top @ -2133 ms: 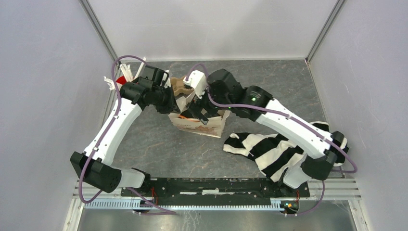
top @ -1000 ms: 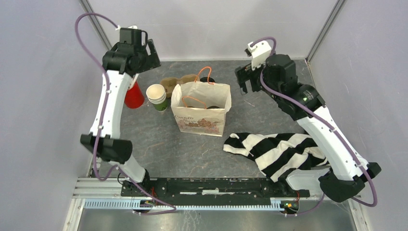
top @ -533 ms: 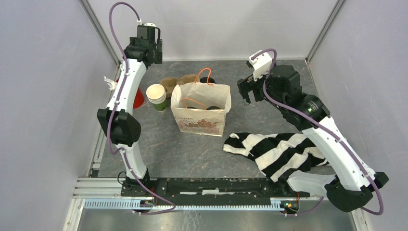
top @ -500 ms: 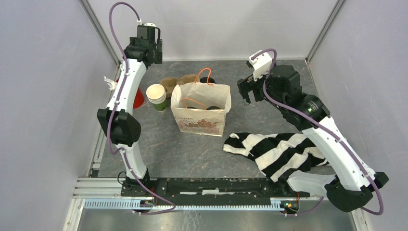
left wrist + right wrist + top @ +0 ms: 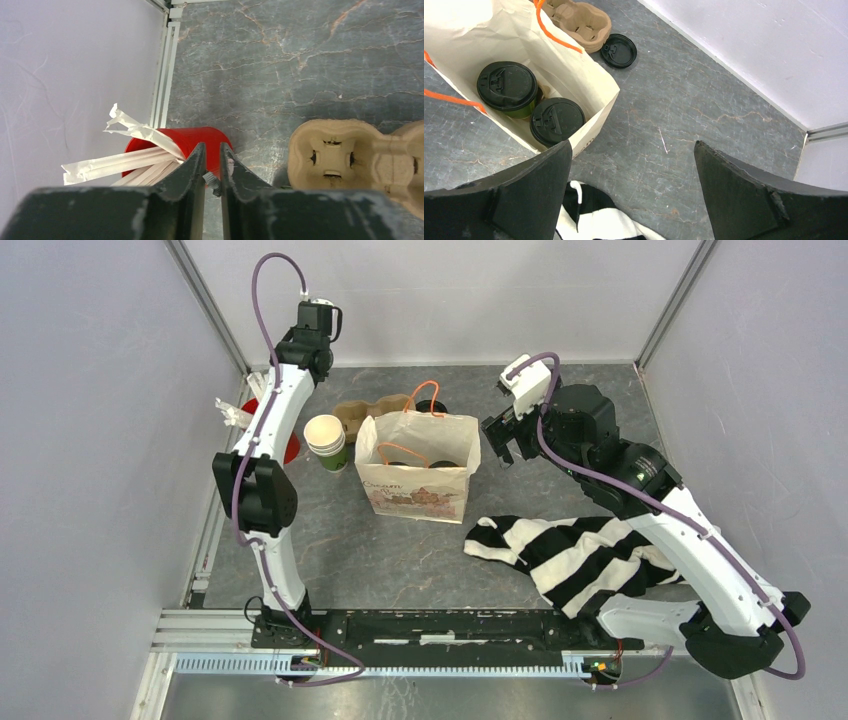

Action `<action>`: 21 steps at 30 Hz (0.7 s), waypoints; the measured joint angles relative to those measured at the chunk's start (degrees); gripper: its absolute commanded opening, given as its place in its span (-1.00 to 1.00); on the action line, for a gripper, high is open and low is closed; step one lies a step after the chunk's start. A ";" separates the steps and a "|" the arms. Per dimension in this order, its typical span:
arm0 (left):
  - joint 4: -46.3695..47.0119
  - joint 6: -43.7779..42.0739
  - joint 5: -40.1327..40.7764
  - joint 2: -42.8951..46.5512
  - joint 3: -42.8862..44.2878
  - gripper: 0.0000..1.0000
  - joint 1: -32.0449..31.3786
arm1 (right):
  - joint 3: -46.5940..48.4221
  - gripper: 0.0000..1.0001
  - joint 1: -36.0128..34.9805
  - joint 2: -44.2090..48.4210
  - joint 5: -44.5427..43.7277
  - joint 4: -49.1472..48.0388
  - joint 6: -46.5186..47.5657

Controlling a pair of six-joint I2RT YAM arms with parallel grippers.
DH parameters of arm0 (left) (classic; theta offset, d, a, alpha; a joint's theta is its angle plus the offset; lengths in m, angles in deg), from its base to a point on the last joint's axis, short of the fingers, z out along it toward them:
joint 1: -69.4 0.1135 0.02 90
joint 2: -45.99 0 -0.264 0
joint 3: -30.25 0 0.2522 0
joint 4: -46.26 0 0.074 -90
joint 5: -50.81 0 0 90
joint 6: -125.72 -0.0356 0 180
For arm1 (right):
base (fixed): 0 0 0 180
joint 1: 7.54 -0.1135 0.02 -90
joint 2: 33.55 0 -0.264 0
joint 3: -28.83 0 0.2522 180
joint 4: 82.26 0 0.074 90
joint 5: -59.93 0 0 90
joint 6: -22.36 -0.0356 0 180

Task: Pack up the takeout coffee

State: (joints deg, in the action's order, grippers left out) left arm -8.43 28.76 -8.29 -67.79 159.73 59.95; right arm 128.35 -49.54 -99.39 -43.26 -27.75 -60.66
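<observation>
Two black-lidded coffees, the farther cup (image 5: 508, 86) and the nearer cup (image 5: 557, 121), stood side by side inside the paper bag (image 5: 589, 75) on the desk (image 5: 704, 100). Above them the right hand (image 5: 633, 145) was spread wide; the left hand (image 5: 212, 160), almost pressed together and empty, hung by the red cup (image 5: 200, 137)
</observation>
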 measured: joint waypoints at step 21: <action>-3.96 7.21 0.61 19.76 10.40 -0.92 -7.85 | -0.37 0.96 -4.66 1.14 -3.93 0.00 1.49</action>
State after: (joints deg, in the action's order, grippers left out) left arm -12.38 35.97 -7.68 -48.03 170.13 52.10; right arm 127.97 -54.19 -98.26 -47.20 -27.75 -59.17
